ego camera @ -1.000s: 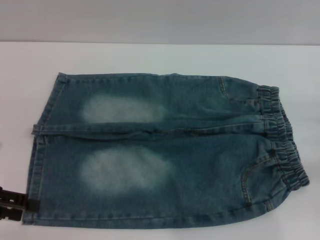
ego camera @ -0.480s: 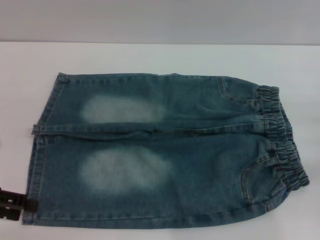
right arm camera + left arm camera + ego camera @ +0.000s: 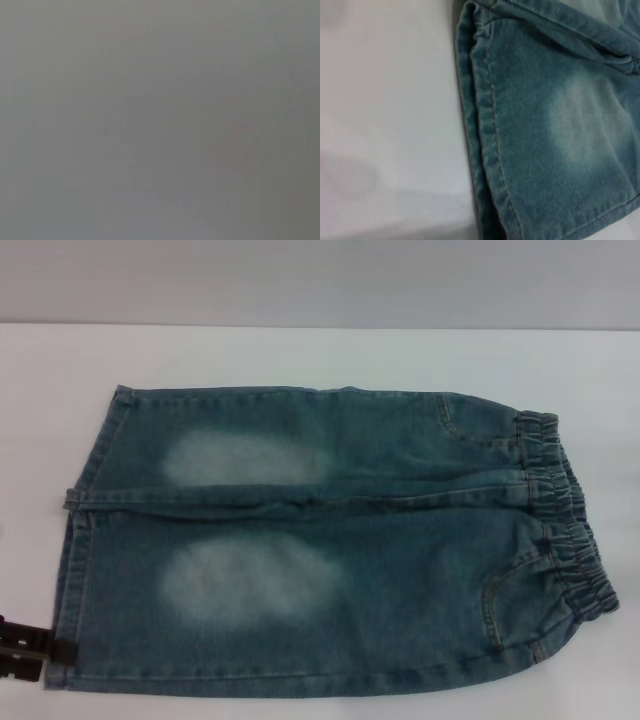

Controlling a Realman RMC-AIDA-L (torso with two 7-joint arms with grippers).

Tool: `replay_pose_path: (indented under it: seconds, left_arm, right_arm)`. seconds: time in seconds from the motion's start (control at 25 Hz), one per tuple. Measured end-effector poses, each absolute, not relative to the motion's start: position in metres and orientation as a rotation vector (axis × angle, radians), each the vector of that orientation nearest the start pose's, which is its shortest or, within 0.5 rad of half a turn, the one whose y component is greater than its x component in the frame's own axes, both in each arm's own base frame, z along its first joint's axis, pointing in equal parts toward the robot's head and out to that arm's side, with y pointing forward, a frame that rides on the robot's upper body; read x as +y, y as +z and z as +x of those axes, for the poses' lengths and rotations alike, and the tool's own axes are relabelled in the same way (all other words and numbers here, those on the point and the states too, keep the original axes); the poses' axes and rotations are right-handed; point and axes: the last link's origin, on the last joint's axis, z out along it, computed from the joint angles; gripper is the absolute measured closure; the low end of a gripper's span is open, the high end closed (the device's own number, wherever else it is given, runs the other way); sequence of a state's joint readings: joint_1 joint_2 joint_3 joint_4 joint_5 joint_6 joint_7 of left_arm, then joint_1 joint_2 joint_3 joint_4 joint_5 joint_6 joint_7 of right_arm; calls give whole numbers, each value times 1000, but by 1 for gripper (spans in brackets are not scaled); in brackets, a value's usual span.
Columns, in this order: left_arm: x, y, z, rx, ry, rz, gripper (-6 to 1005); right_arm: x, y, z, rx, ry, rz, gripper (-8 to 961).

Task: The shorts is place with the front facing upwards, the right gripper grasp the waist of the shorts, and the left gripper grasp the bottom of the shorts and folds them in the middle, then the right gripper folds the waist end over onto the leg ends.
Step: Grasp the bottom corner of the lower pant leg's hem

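The shorts (image 3: 330, 540) lie flat and front up on the white table (image 3: 300, 355), legs to the left and waist to the right. The waist of the shorts (image 3: 565, 530) is the ruffled elastic band at the right end. The bottom of the shorts (image 3: 75, 540) is the pair of straight stitched hems at the left end. My left gripper (image 3: 30, 648) shows as a black shape at the near left corner, its tip touching the near leg's hem. The left wrist view shows that hem (image 3: 487, 150) close up beside bare table. The right gripper is out of view, and its wrist view shows only plain grey.
The white table surrounds the shorts, with bare strips along the far side and to the right of the waistband (image 3: 610, 440). A grey wall (image 3: 320, 280) rises behind the table's far edge. The near side seam of the shorts lies close to the bottom of the head view.
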State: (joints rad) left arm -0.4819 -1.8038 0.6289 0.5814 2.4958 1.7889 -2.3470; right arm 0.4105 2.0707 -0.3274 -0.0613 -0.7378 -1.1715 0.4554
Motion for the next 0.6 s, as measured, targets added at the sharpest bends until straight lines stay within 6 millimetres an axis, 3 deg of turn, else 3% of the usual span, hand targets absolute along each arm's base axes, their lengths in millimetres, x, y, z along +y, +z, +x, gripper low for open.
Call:
replay_pose_path:
  seconds: [0.6]
  left_arm:
    - [267, 81, -360, -2154, -32, -2269, 172]
  right_arm:
    - [307, 62, 395, 767, 797, -1134, 253]
